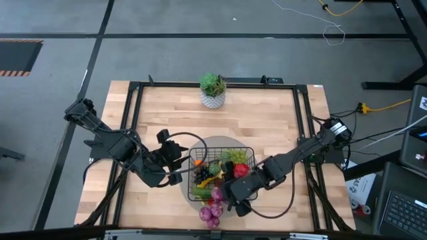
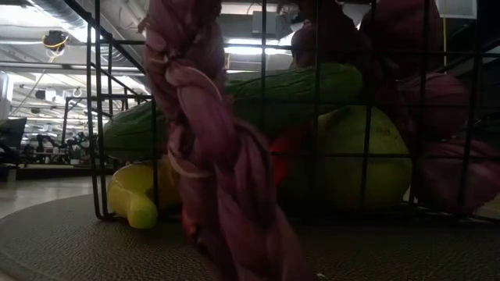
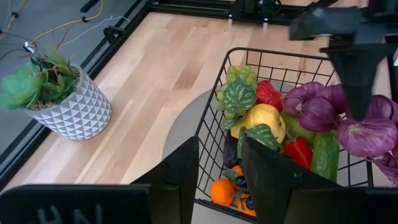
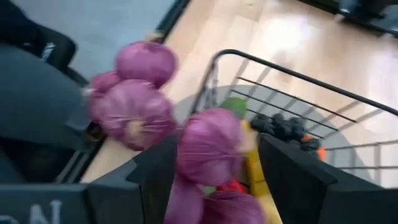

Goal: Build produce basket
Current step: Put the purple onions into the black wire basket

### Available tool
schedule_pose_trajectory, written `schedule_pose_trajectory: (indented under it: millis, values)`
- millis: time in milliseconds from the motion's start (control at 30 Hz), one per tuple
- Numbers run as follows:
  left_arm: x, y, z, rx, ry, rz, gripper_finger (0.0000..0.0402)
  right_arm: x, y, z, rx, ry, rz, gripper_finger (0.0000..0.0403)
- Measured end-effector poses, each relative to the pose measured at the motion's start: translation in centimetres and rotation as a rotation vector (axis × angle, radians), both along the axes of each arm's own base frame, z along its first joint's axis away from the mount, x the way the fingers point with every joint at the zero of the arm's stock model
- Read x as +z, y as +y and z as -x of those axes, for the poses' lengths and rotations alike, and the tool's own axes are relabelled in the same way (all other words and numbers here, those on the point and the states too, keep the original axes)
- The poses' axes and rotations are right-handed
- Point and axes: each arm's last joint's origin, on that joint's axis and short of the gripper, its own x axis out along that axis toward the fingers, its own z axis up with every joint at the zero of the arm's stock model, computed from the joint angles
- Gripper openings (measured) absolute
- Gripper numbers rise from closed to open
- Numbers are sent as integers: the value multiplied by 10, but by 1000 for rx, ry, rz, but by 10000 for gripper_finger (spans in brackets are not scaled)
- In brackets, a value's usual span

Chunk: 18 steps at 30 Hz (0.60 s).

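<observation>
basket (image 1: pixel 248 155) sits on a round grey mat (image 1: pixel 212 144) near the front edge of the table (image 1: pixel 267 113), between the two arms. already well filled: cucumber (image 3: pixel 325 155), pear (image 3: pixel 266 119), red peppers (image 3: pixel 268 94), green grapes (image 3: pixel 240 76), orange (image 3: pixel 222 191), black grapes (image 4: pixel 281 127).

step in hand, as judged: getting the braided string of purple onions (image 1: pixel 212 212) into the basket. the bunch straddles the front rim, some bulbs inside, the rest hanging out on the table edge side. to do it well: lift high enough that the hanging bulbs clear the wire, carry toward the basket's middle, lower onto the pile before letting go. release too near the rim and the outer bulbs will likely drag the string back over. wire grid could snag the braid.

right gripper (image 1: pixel 235 197) is over the front rim of the basket, arm reaching in from the right edge of the table, elbow low. fingers set wide with an onion bulb between them; can't tell for sure if they bear on it or merely bracket it.

left gripper (image 1: pixel 179 175) waits just beside the basket's left wall, fingers apart, holding nothing, pointed toward the basket.

potted plant (image 1: pixel 213 89) stands at the back edge, well apart from the work.
</observation>
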Motion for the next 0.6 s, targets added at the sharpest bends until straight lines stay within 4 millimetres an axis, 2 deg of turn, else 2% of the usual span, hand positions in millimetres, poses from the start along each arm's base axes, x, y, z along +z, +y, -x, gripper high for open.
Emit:
schedule_pose_trajectory:
  millis: [333,600]
  values:
    - [0,0,0,2,-1,-2,115,-4,21,6,82,14,-65,226]
    - [0,0,0,5,-3,-5,115,-14,23,3,42,49,-90,221]
